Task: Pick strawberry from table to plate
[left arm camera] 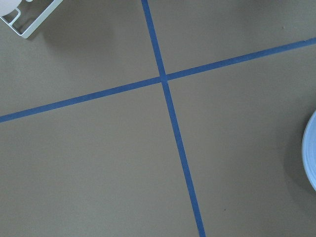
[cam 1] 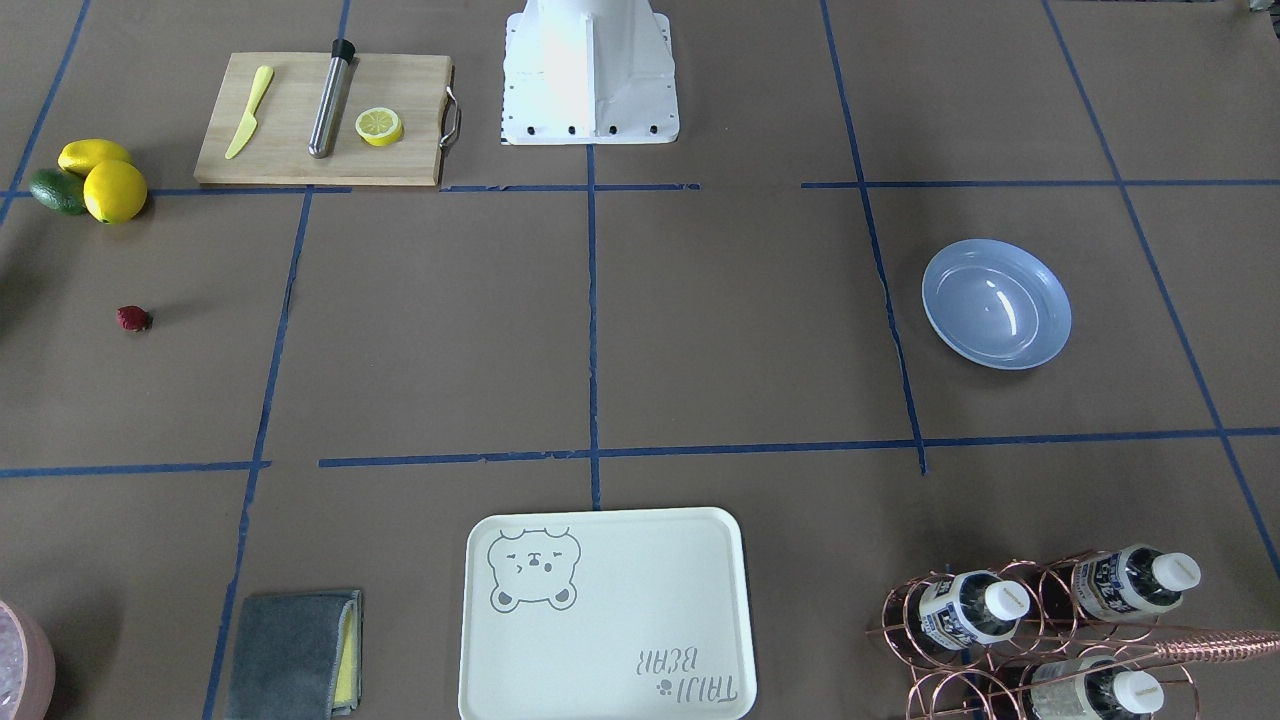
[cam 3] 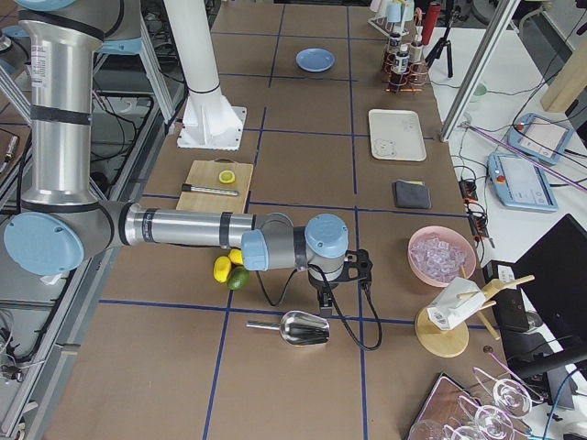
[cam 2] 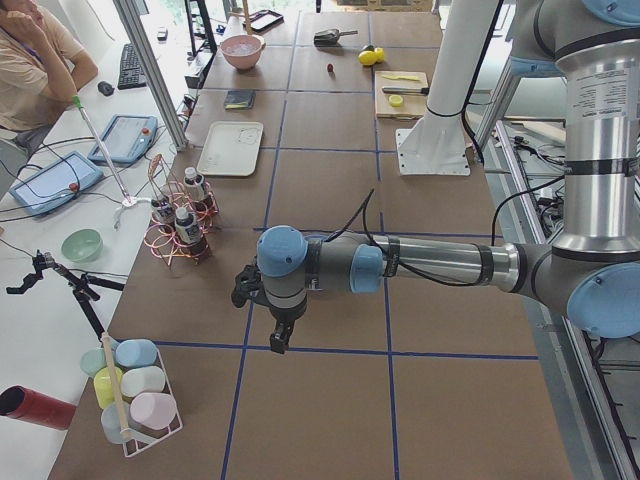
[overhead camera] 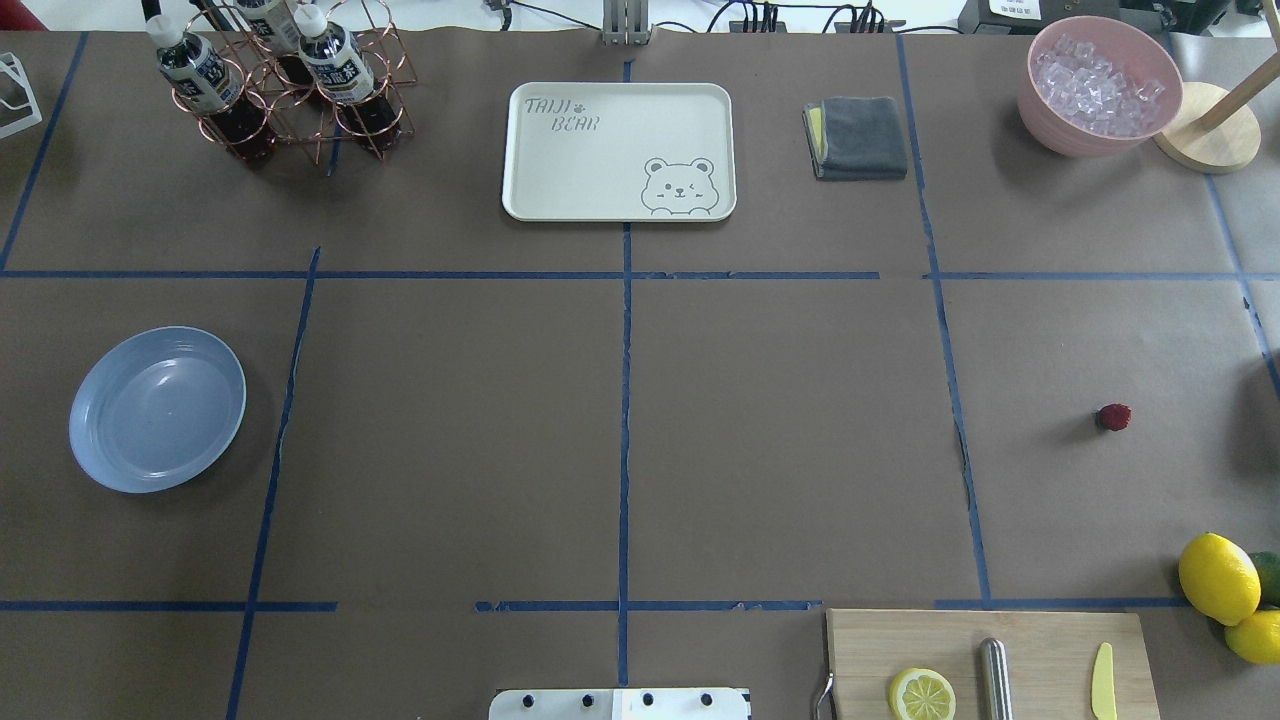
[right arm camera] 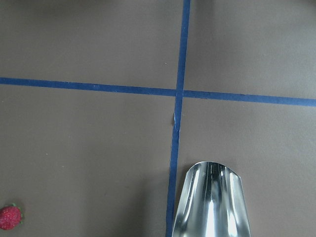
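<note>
Here we go, and nothing is done yet. The wide tabletop spreads under both my arms. My left claw hangs above it at the plate's end. My right claw hangs above it at the opposite end, just beside a metal scoop. I cannot tell whether either claw is spread or pressed together: only the side views catch them, and my wrist cameras show no fingers.

The plate lies bare on my left side. The strawberry sits on the tabletop on my right side, well apart from the plate, with nothing touching it. It peeks into the lower left corner of my right wrist view. So, as I judge it, the whole job is left: reach, pinch, carry across, release onto the plate.

Now the count, big to small:
- one tabletop
- two arms
- one tray
- one cutting board
- one plate
- one pink bowl of ice
- one wire rack with three bottles
- one folded cloth
- one scoop
- two whole lemons
- one lemon half
- one strawberry
</note>
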### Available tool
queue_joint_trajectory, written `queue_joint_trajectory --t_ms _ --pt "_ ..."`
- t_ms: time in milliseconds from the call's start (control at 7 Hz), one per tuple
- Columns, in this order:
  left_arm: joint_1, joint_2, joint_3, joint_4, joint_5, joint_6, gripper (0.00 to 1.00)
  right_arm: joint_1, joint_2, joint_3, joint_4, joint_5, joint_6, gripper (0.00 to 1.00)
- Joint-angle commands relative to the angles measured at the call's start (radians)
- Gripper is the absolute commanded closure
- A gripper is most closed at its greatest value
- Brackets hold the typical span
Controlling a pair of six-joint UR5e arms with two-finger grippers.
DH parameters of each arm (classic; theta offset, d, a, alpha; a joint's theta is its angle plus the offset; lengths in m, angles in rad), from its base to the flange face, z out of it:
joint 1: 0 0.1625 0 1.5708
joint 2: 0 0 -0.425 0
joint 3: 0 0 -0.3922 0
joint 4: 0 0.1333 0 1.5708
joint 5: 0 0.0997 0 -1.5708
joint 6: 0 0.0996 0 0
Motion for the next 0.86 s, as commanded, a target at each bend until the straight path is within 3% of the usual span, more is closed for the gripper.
queue_joint_trajectory --t_ms 0,571,714 --pt "-0.001 0.006 0.004 0.0 0.0 0.005 0.0 0.0 0.0 0.003 0.003 0.002 -0.001 0.0" --pt "0.003 -0.009 -0.014 -0.027 0.056 0.003 0.0 0.0 0.005 0.018 0.043 0.015 0.002 0.0" --pt "0.003 -0.015 -0.051 -0.107 0.051 0.002 0.0 -0.012 0.02 0.027 0.16 0.017 0.007 0.0"
